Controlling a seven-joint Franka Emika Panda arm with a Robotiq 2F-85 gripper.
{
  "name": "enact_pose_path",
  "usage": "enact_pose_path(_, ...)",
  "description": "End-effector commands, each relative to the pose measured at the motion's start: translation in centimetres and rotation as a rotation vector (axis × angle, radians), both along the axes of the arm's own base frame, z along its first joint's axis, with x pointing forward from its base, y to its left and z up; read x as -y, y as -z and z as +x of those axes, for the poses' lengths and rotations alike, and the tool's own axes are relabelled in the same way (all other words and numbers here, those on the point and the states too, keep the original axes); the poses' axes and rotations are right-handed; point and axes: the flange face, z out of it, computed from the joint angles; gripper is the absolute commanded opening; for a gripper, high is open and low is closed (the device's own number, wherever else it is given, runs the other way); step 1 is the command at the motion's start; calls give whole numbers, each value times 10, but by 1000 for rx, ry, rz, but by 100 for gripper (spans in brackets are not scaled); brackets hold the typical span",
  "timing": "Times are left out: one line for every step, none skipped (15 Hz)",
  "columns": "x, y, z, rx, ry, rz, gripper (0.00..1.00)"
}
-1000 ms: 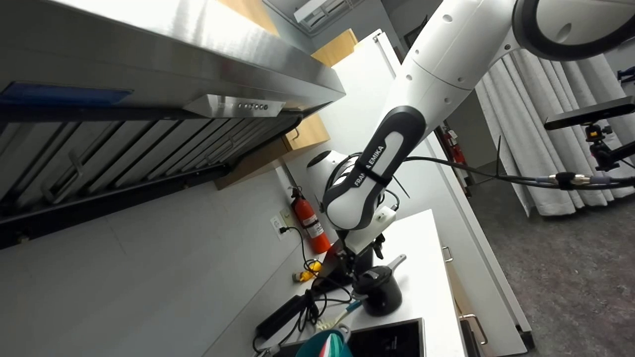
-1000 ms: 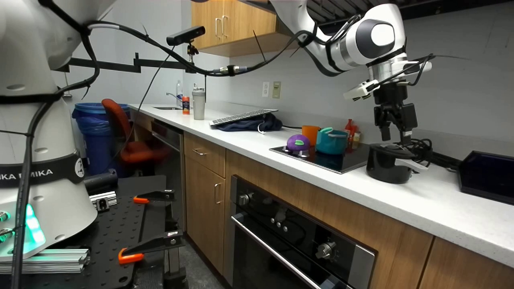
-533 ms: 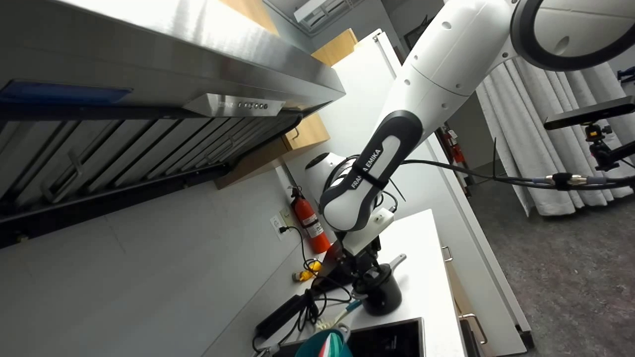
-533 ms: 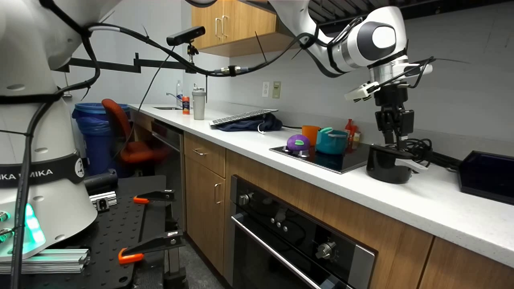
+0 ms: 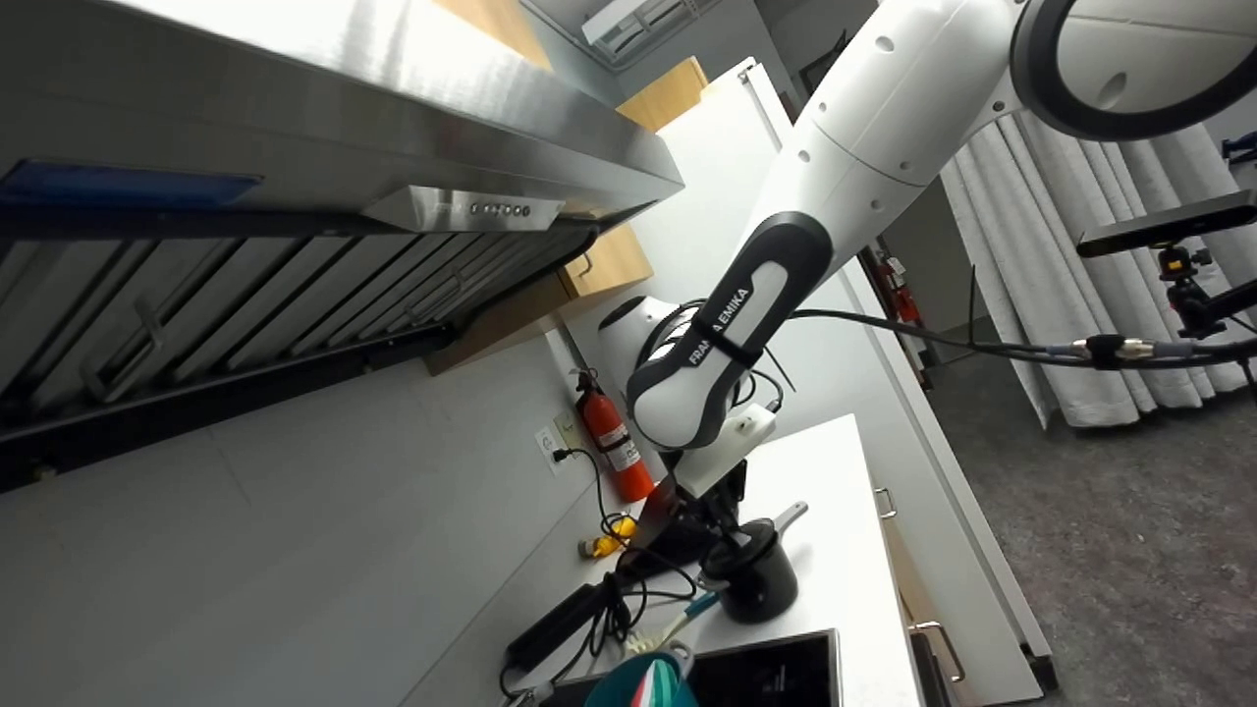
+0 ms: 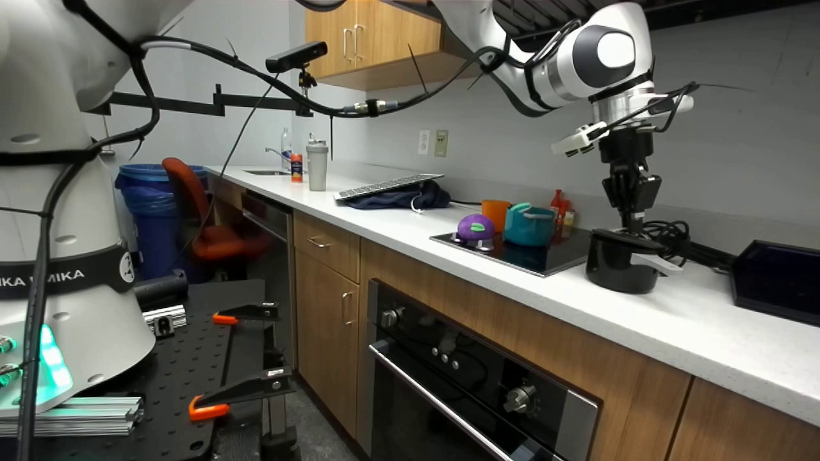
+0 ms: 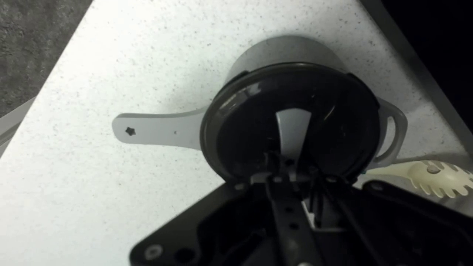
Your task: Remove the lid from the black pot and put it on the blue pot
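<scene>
The black pot [image 6: 618,272] stands on the white counter, with its grey long handle [image 7: 162,129] to one side in the wrist view. Its dark lid [image 7: 255,99] rests on top and carries a grey grip [image 7: 293,125] in the middle. My gripper [image 7: 292,160] points down from above, its jaws drawn together around the near part of that grip; the contact itself is dark and partly hidden. In an exterior view the gripper [image 6: 634,224] touches the lid's top. The blue pot [image 6: 530,225] is teal, sits on the cooktop and is cut off by the lower border in an exterior view [image 5: 628,682].
Beside the blue pot are a purple round object [image 6: 476,227] and an orange cup [image 6: 495,212]. A black tray [image 6: 778,282] and coiled cables [image 6: 666,240] flank the black pot. A cream pasta server [image 7: 439,177] lies close to the black pot. The range hood [image 5: 393,157] overhangs the counter.
My gripper has come down onto the lid and its jaws have gone from open to shut on the grip. Since half a second ago, the arm has risen slightly and the black pot has shifted a little.
</scene>
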Motion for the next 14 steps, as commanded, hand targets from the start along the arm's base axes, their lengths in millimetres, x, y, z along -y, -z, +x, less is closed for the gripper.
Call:
enact_pose_path(-8, -19, 0, 9, 12, -14, 4)
enact_pose_path(-11, -23, -1, 15, 8, -18, 4)
enact_pose_path(-14, -29, -2, 21, 4, -22, 4)
enact_pose_path(-17, -34, -3, 27, 0, -27, 4)
enact_pose_path(-21, -41, -4, 34, -7, -32, 4)
enact_pose_path(-25, -46, -4, 41, -14, -36, 4)
enact_pose_path(-31, -52, -5, 47, -23, -41, 4)
enact_pose_path(-37, -58, -5, 54, -34, -47, 4)
enact_pose_path(-46, -63, -4, 60, -49, -53, 4)
enact_pose_path(-53, -67, -4, 66, -63, -59, 4)
enact_pose_path(-61, -70, -3, 70, -77, -63, 4)
enact_pose_path(-70, -72, -3, 74, -92, -67, 4)
enact_pose_path(-79, -74, -2, 77, -108, -73, 4)
enact_pose_path(-88, -74, -2, 77, -124, -77, 4)
